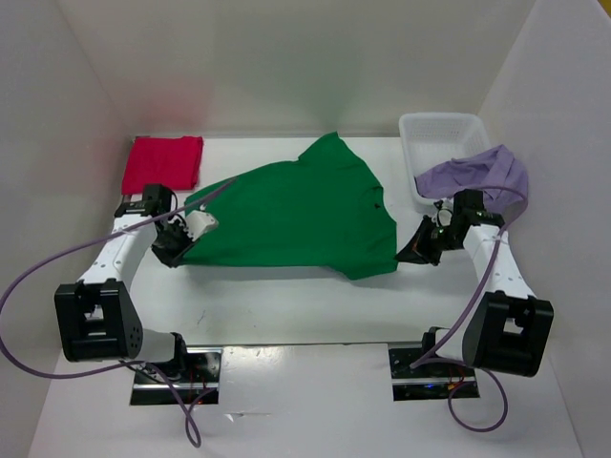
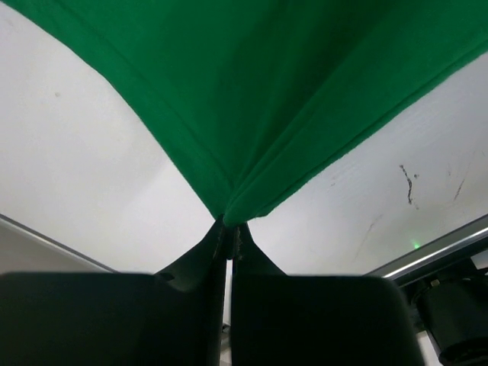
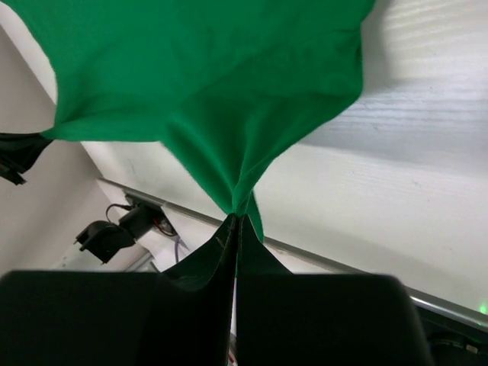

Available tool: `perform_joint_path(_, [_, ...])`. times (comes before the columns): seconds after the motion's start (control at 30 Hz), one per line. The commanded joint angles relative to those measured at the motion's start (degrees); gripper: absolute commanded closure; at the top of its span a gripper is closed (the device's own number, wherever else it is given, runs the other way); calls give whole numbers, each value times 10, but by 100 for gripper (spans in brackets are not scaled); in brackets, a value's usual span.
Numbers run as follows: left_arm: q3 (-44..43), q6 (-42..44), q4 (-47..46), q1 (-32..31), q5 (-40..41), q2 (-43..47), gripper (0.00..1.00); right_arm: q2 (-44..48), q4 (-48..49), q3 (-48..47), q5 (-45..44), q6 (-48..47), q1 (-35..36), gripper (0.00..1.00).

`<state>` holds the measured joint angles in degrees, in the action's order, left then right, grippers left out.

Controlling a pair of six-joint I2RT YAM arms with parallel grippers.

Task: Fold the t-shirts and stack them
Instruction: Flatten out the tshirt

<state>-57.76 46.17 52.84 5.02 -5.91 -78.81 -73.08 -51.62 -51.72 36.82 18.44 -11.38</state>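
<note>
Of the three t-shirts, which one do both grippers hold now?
The green t-shirt, spread over the table: the left gripper and the right gripper each pinch a near corner. The red t-shirt lies folded; the lavender t-shirt hangs over the basket.

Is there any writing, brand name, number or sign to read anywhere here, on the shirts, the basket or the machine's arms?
No readable text in any view.
The green shirt, red shirt and lavender shirt are plain cloth with no print.
The white basket bears no label.
The left arm and right arm show no legible marking.
</note>
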Motion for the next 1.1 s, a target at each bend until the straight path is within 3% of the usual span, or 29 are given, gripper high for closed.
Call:
perform_joint_path(0.0, [1,6,44,18,19,17,100,30,-40,4,-26,-22,13,100])
perform_joint_path(0.2, [38,12,118,24,45,51,100,75,-128,-29,-77,-10,70,100])
perform_joint_path(0.37, [63,1,54,38,40,51,100,103,-151,-41,-109,17,120,100])
perform_joint_path(0.47, [-29,-51,-5,38,-32,-10,100,47,-83,-101,-101,28,120,100])
perform_joint_path(0.57, [-273,-106,-5,32,-84,-166,100,-109,-1,-266,-109,28,102,100])
perform_joint_path(0.6, [-357,-164,-5,32,-92,-204,100,-156,-1,-419,-109,39,89,100])
perform_joint_path(0.63, [-536,-199,-18,32,-92,-266,100,-237,-7,-508,-109,52,83,100])
perform_joint_path(0.67, [-622,-233,-32,32,-92,-287,100,-267,-7,-696,-143,64,89,100])
perform_joint_path(0.73, [-810,-291,-72,32,-92,-315,100,-355,-79,-907,-240,76,115,100])
perform_joint_path(0.77, [-859,-291,-72,25,-85,-323,100,-390,-118,-1134,-354,76,142,100])
perform_joint_path(0.83, [-919,-268,-72,5,-73,-335,100,-386,-99,-1151,-346,85,111,100])
perform_joint_path(0.93, [-911,-255,-72,0,-73,-341,100,-352,-105,-1113,-341,75,74,100])
perform_joint_path(1.07, [-862,-231,-67,0,-80,-335,100,-297,-99,-971,-303,63,68,100])
